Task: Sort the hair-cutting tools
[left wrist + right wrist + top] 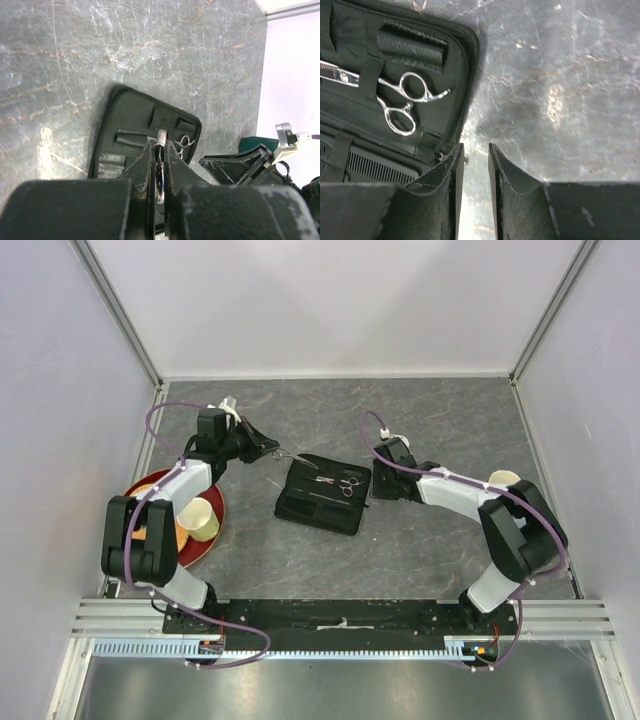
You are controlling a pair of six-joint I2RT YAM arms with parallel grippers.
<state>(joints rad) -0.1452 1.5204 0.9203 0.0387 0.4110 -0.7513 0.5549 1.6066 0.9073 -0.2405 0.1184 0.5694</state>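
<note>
The left gripper [160,148] is clamped on a pair of silver scissors [159,180] — the metal sits pinched between its closed fingers, above the grey table [100,50]. In the overhead view this is left of centre, just up and left of the open black case [300,502]. The right gripper [475,150] has its jaws narrowly parted with nothing between them, at the case's right edge. Inside the case lie the second scissors [402,97] — under a strap — and a black comb [375,167] in the wrist view's lower left.
</note>
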